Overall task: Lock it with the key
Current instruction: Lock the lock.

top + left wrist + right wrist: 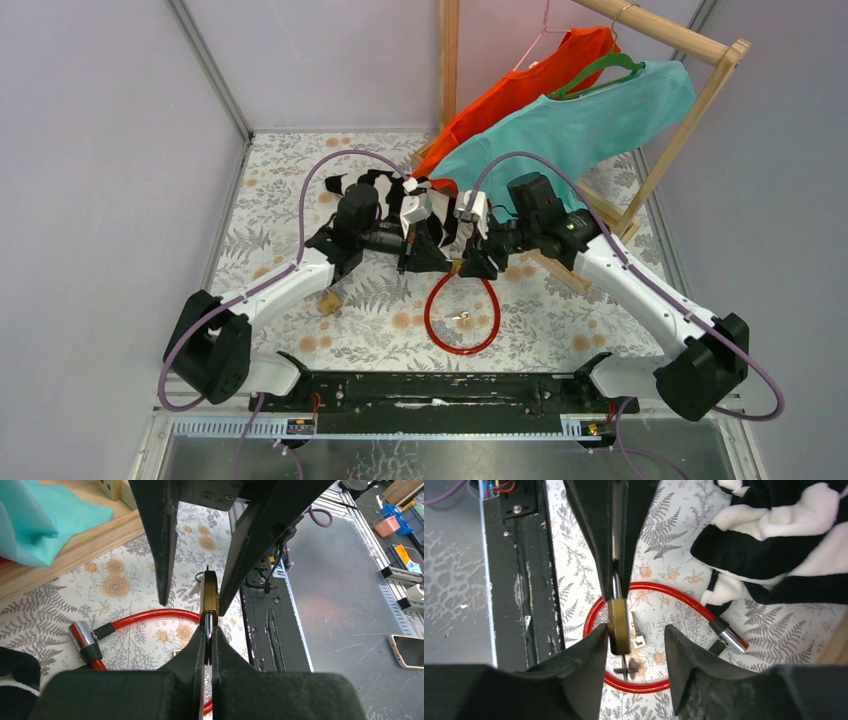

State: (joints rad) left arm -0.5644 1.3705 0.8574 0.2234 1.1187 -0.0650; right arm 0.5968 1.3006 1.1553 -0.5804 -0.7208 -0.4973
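A brass padlock [457, 266] hangs above the floral table between the two grippers. My left gripper [209, 630] is shut on its silver shackle [207, 625], with the brass body [210, 592] beyond the tips. My right gripper [636, 629] is open around the padlock body [618, 625], and its left finger [596, 640] touches or nearly touches the brass. A key [624, 669] sticks out of the padlock's bottom end. A second silver key [638, 636] shows beside it; I cannot tell whether it hangs or lies on the table. A red cable loop [430, 310] lies below.
The cable's chrome ends [730, 641] lie beside a black-and-white fleece [385, 188]. A wooden rack [700, 110] with an orange shirt [510, 90] and a teal shirt [590, 120] stands at the back right. A small tan block [328, 303] lies by the left arm. The black base rail [440, 390] runs along the near edge.
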